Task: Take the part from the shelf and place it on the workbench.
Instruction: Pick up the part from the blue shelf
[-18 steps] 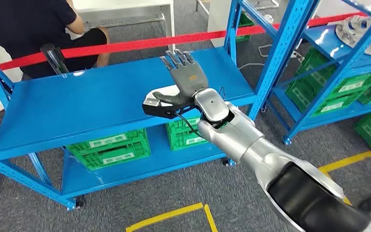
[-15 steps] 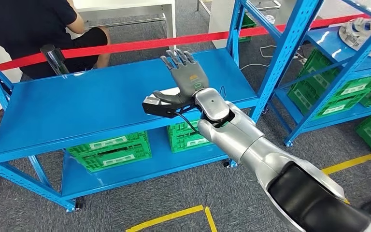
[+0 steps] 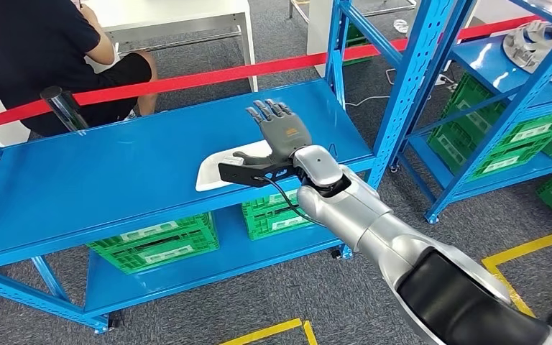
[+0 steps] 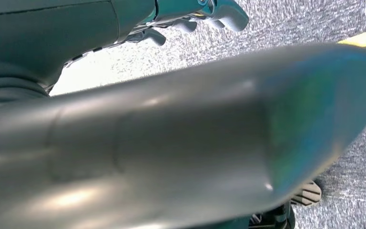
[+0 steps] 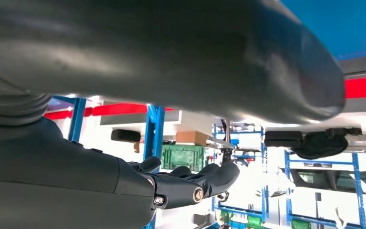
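My right hand (image 3: 280, 136) is stretched over the blue workbench top (image 3: 100, 180), fingers straight and spread, and it grips nothing. A flat white part (image 3: 215, 171) lies on the bench near its front edge, partly under the thumb; I cannot tell whether the thumb touches it. The right wrist view shows the same hand (image 5: 190, 186) with an empty gap between its thumb and fingers. My left hand (image 4: 181, 129) hangs over grey floor, its fingers (image 4: 219, 9) loose and holding nothing. A silvery round part (image 3: 539, 39) sits on the blue shelf rack (image 3: 489, 65) at the right.
A person in black (image 3: 36, 43) sits behind the bench, beyond a red barrier tape (image 3: 187, 75). Green crates (image 3: 154, 241) stand on the bench's lower level and in the right rack (image 3: 517, 136). A white table (image 3: 172, 14) stands at the back. Yellow lines (image 3: 525, 251) mark the floor.
The camera has shifted, so the whole scene sits lower and further left. More of the white part now shows from under the thumb. The fingers stay spread.
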Controlling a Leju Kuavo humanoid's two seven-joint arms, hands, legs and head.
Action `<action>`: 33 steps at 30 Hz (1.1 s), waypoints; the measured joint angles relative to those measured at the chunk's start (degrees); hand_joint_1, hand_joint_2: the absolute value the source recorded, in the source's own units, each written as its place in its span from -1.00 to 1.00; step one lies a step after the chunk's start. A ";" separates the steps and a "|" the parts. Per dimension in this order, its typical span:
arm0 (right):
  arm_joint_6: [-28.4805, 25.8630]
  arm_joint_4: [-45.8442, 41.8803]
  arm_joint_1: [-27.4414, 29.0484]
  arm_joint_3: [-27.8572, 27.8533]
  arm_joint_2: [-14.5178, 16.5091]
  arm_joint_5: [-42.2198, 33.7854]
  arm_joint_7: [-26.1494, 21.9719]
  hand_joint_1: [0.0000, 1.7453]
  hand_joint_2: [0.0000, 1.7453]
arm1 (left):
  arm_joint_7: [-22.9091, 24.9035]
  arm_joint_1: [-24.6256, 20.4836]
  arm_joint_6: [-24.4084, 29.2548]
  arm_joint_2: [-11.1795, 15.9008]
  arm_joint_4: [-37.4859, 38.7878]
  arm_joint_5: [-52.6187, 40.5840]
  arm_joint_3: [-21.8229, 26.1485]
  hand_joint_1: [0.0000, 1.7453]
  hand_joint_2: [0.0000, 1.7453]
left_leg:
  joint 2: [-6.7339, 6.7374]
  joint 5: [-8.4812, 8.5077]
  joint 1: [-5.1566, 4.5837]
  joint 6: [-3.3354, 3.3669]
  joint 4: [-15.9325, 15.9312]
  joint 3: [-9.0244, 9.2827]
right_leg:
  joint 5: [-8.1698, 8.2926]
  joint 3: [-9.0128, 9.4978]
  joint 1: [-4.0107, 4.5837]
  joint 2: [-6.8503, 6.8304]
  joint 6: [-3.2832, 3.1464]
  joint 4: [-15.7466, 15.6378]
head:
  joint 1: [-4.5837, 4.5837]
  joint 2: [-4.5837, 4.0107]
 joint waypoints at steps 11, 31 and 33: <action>5.47 2.12 1.24 -0.90 0.87 -9.04 -0.59 -1.00 1.00 | -0.20 0.00 0.01 0.01 0.00 -0.30 0.00 -1.00 -1.00 | 0.02 0.16 0.24 -3.92 -1.03 0.59 | -0.28 0.12 0.06 -0.03 -0.38 -0.01 | 0.03 0.00; 13.01 0.51 3.97 -1.01 1.77 -13.69 0.62 -1.00 1.00 | 0.15 -0.20 0.00 -0.02 -0.21 -1.43 0.00 -1.00 -1.00 | 0.00 0.05 0.20 -3.75 -0.97 0.66 | -0.15 0.45 0.02 -0.06 -0.16 -0.43 | 0.05 0.00; 13.28 0.68 3.86 -0.97 2.04 -12.73 1.48 -1.00 1.00 | 0.34 -0.27 0.00 -0.03 -0.22 -1.46 0.00 -1.00 -1.00 | 0.00 0.05 0.20 -3.75 -0.97 0.66 | -0.15 0.45 0.02 -0.06 -0.16 -0.43 | 0.04 0.00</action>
